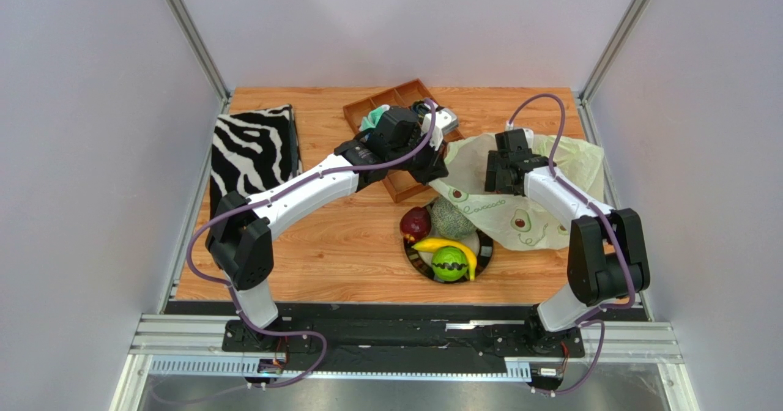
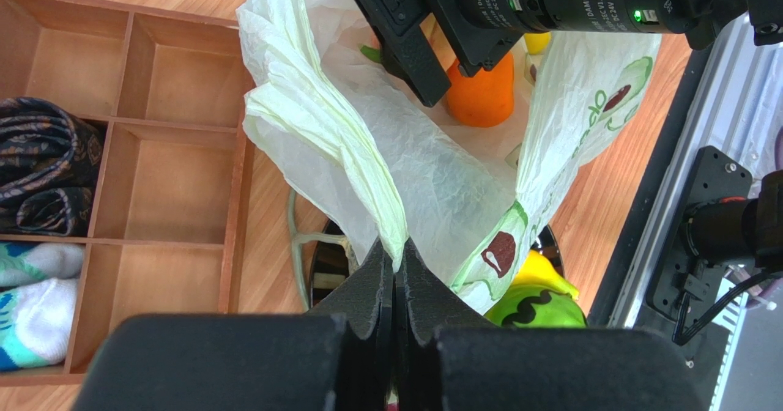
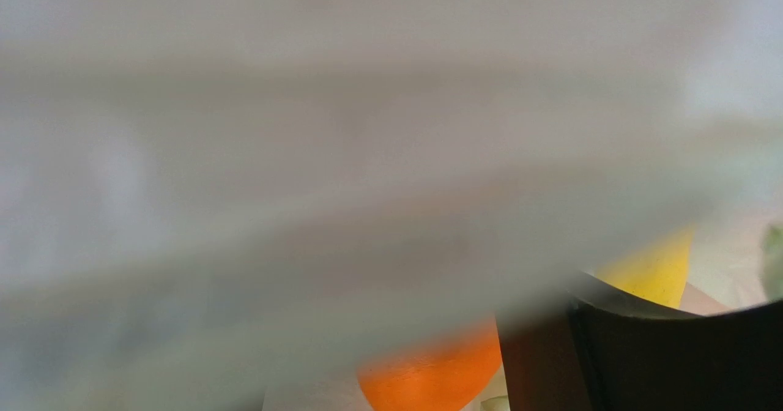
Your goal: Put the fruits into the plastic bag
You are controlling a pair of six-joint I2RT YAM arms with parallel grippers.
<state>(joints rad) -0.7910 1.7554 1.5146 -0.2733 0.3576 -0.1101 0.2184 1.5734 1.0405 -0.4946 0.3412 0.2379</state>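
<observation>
Bright, even light falls from above, with soft shadows on the worktop (image 1: pixel 331 246). The top view is sharp. In the right wrist view the plastic bag (image 3: pixel 276 108) is grey blur except at 5 o'clock.

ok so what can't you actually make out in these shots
Right wrist view: bag film pressed close blurs almost everything; only an orange and a yellow fruit show.
Left wrist view: whether the right claw grips the orange; they overlap.
Top view: bag's contents, under the film.

Pale grey walls (image 1: pixel 83 154) (aluminium posts (image 1: pixel 191 30) at corners) enclose a wooden table (image 1: pixel 340 237), evenly lit.
</observation>
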